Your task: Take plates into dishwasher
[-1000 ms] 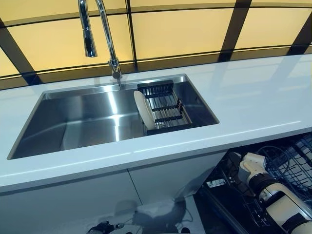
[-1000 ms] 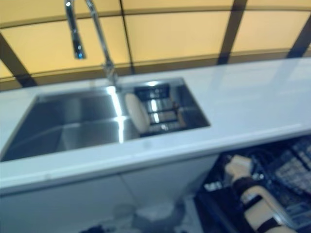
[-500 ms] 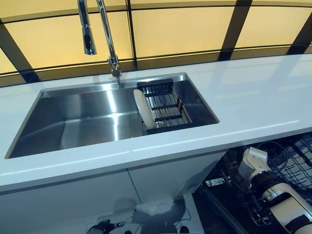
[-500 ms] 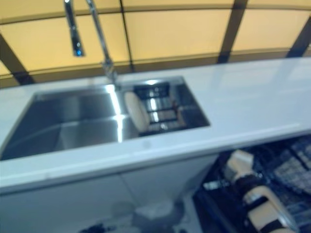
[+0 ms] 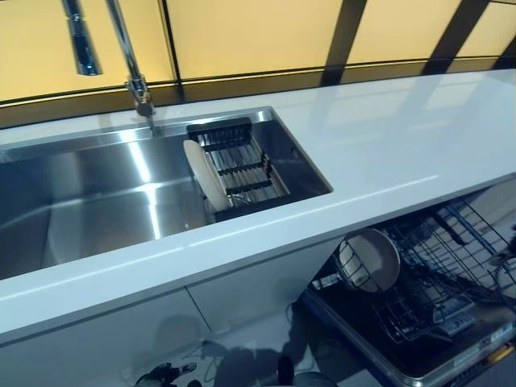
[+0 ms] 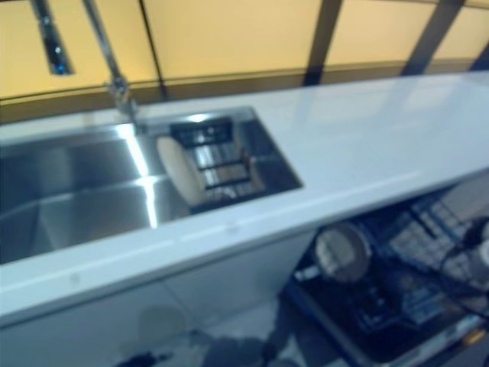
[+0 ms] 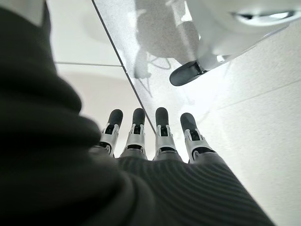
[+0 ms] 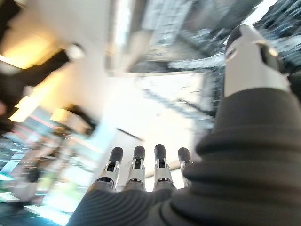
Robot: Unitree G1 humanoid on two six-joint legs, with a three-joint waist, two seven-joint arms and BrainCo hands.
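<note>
A cream plate [image 5: 201,173] stands on edge in the black dish rack [image 5: 242,165] at the right end of the sink. Another round plate [image 5: 369,260] stands on edge at the left end of the open dishwasher's wire rack [image 5: 451,242], below the counter. My right hand [image 8: 141,174] is open and empty in its wrist view, fingers straight, with the blurred rack beyond it. My left hand [image 7: 162,136] is open and empty, hanging low with its fingers pointing at the floor.
The steel sink [image 5: 97,201] and its tall faucet [image 5: 121,48] are on the left. The white counter [image 5: 403,137] runs to the right above the dishwasher. The dishwasher's lowered door [image 5: 419,355] juts out over the floor at the lower right.
The camera has turned to the right. My right arm has left the dishwasher rack and gone to the right edge of the eye views. A plate now stands in the rack where the hand was.
</note>
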